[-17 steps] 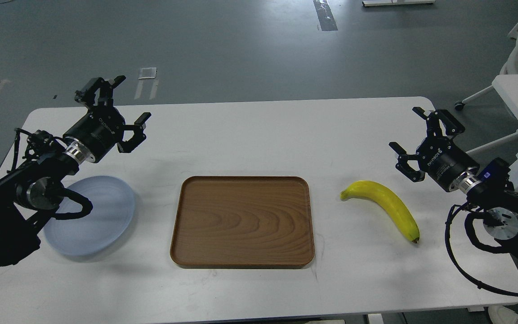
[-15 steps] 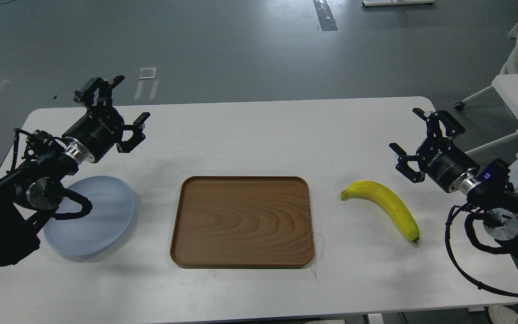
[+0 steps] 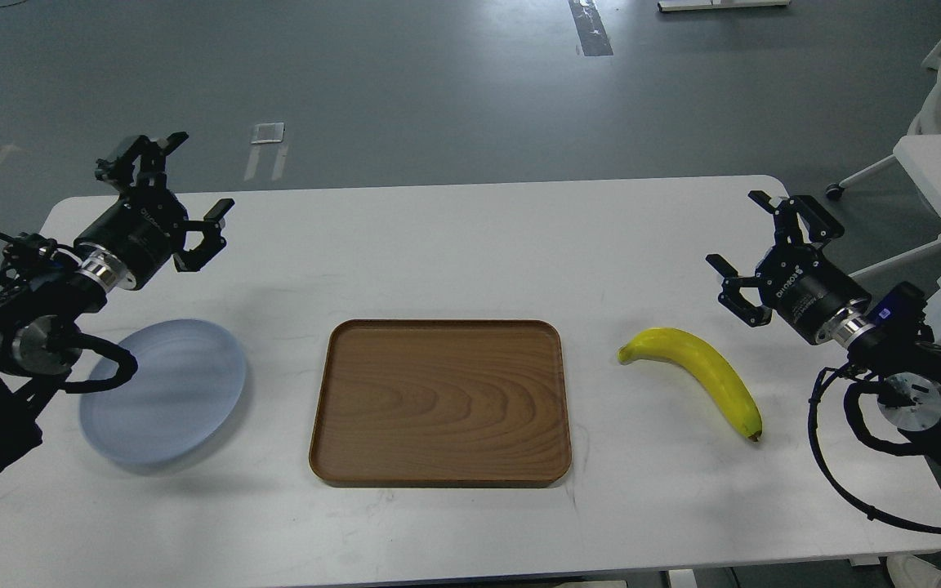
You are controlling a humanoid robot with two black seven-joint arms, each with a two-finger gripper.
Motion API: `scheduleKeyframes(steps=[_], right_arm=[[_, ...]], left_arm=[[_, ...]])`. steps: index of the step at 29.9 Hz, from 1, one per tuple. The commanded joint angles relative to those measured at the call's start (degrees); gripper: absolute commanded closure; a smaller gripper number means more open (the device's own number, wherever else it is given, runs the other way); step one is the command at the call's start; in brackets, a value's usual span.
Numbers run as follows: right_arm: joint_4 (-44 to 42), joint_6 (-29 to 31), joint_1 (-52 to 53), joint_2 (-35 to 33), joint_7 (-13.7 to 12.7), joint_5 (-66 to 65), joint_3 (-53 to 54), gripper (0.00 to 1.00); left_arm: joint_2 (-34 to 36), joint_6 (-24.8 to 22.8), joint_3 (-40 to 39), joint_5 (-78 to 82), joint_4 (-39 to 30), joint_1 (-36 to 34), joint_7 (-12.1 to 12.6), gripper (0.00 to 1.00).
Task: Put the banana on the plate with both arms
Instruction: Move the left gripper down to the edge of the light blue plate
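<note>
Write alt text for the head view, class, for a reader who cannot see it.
A yellow banana lies on a white table, right of a brown wooden tray; a pale blue plate sits left of the tray. The left pincer and right pincer hover open, holding nothing.

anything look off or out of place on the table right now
Nothing stands out. The banana lies whole on the table right of the wooden tray, the plate sits flat to its left, and both the left gripper and right gripper hang open above the table.
</note>
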Motion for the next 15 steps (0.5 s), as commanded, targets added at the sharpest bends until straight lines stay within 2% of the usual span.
scheduleKeyframes(steps=[1,3,8,10,11,13,15], right_arm=[[-0.09,0.0,-0.15,-0.08,-0.01,-0.28,0.0,0.0],[0.0,0.0,-0.32,-0.08,-0.01,-0.54,-0.09,0.0],[-0.18,0.0,0.29,-0.17,-0.01,-0.54,-1.41,0.0],[-0.18,0.0,0.38,-0.16,-0.01,-0.54,-1.5,0.0],[-0.18,0.0,0.38,-0.16,-0.01,-0.54,-1.5,0.0],[-0.53,0.0,0.29,-0.08,-0.01,-0.54,-1.59,0.0],[-0.62,0.0,0.21,-0.08,-0.01,-0.54,-1.59,0.0]], left_arm=[[3.79,0.0,0.66,3.86,-0.61,-1.73,-0.48,0.01],[6.87,0.0,0.48,10.19,-3.68,-1.82,-1.18,0.01],[18.2,0.0,0.48,35.37,-18.25,-3.32,-6.63,0.01],[20.84,0.0,0.57,46.7,-20.99,-3.32,-7.25,0.01],[20.86,0.0,0.57,46.77,-21.01,-3.32,-7.25,0.01],[24.18,0.0,0.74,61.47,-24.68,-2.62,-8.73,0.01],[25.51,0.0,1.18,72.32,-25.93,-2.18,-9.15,0.01]])
